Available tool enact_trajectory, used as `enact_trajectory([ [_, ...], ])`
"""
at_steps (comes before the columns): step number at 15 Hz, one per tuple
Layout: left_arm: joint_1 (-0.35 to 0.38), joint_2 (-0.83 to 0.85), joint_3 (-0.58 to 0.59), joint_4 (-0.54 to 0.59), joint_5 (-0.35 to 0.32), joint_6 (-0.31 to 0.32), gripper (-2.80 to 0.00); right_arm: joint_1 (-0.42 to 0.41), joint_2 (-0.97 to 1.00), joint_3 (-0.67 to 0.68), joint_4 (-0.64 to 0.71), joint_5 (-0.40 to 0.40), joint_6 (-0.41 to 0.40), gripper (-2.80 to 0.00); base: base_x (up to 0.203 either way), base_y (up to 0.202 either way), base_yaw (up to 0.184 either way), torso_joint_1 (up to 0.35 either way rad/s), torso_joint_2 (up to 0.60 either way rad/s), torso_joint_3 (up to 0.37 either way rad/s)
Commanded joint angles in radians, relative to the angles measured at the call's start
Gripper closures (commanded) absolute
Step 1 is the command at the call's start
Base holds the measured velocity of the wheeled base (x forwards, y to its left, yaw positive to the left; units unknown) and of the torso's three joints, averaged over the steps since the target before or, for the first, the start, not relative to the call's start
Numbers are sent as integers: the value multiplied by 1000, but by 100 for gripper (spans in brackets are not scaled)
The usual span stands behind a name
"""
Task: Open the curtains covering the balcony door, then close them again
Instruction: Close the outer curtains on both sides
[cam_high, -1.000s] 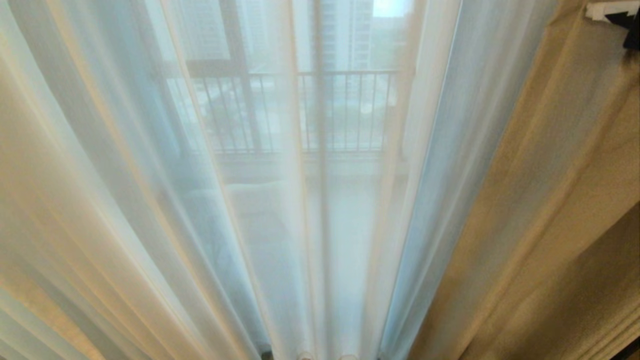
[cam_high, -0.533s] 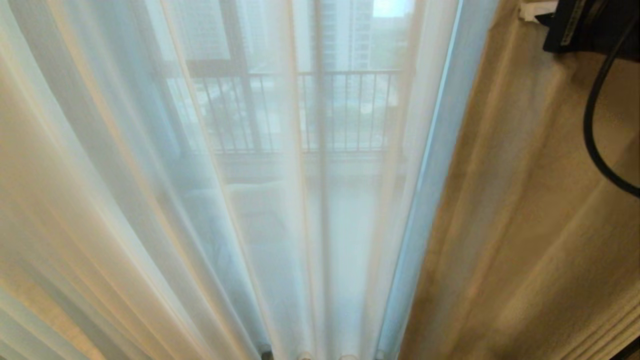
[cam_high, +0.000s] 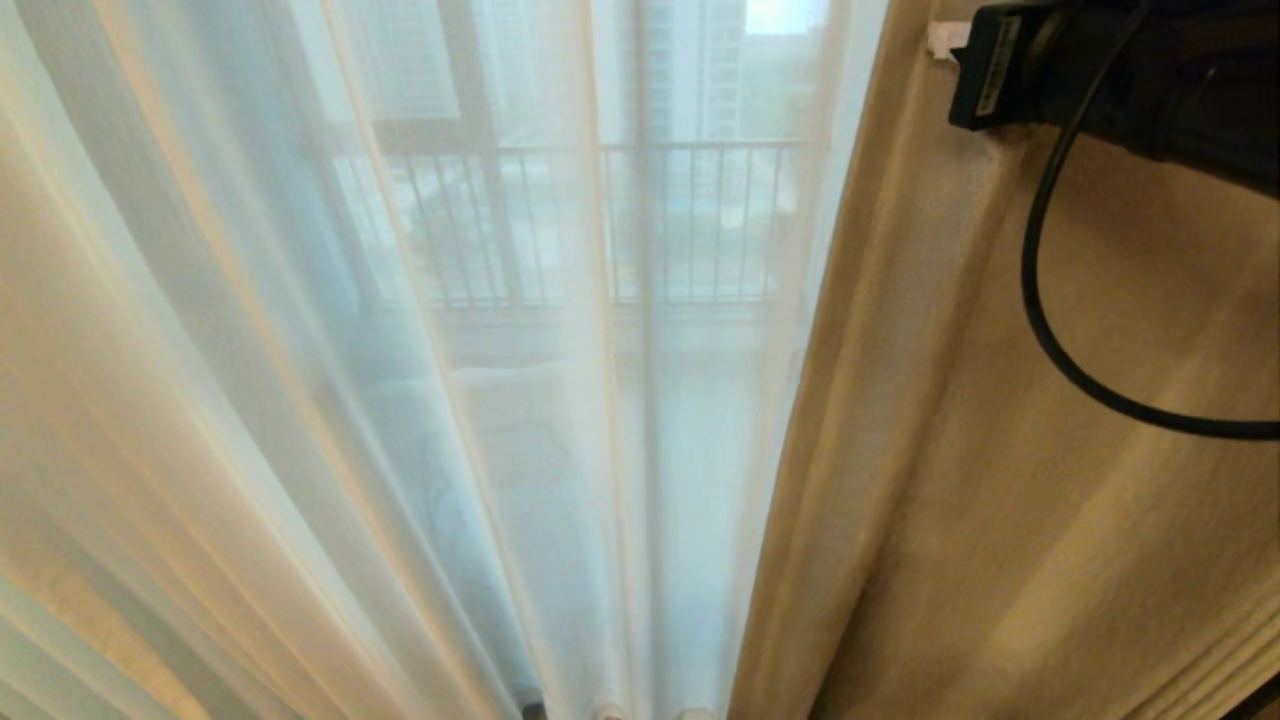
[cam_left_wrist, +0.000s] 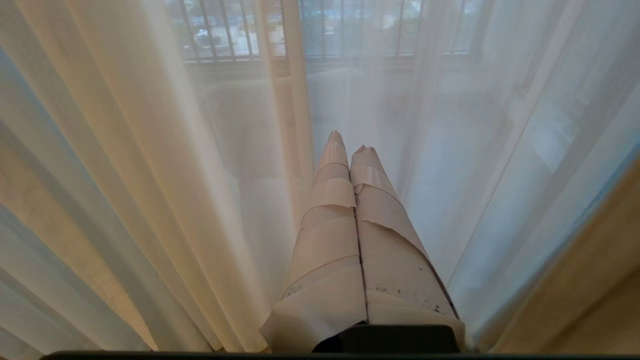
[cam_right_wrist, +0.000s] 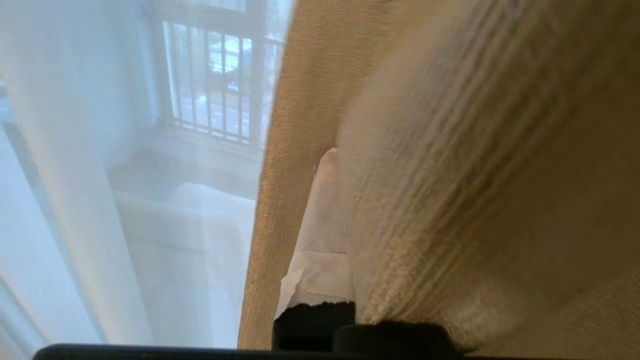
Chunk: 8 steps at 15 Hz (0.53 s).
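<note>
White sheer curtains (cam_high: 300, 350) hang across the left and middle of the head view. A thick beige drape (cam_high: 1000, 450) fills the right side. Through the sheers the balcony door shows only dimly, as a thin vertical frame bar (cam_high: 643, 420). My right gripper (cam_high: 940, 40) is at the top right, against the drape's upper part. In the right wrist view my right gripper (cam_right_wrist: 334, 154) is shut on the beige drape (cam_right_wrist: 450, 175); one taped finger (cam_right_wrist: 325, 225) shows and fabric covers the other. My left gripper (cam_left_wrist: 350, 142) is shut and holds nothing, pointing at the sheers (cam_left_wrist: 150, 175).
A barred railing (cam_high: 690, 220) and tall buildings show faintly beyond the glass. A black cable (cam_high: 1040, 300) loops down from my right arm in front of the drape. Pleated sheer folds crowd the left edge (cam_high: 80, 450).
My right arm has swung in from the top right corner toward the left. The beige drape's edge has moved left with it and now covers the bluish sheer fold.
</note>
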Motion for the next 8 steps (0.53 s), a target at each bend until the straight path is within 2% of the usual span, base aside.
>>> enact_trajectory([
  [1, -1, 0, 0, -1, 0, 0, 0, 26, 41, -1, -19, -2, -4, 0, 0, 0, 0, 0, 0, 0],
  [8, 0, 0, 0, 1, 0, 0, 0, 169, 174, -124, -62, -11, -47, 0, 0, 0, 0, 0, 0, 0],
])
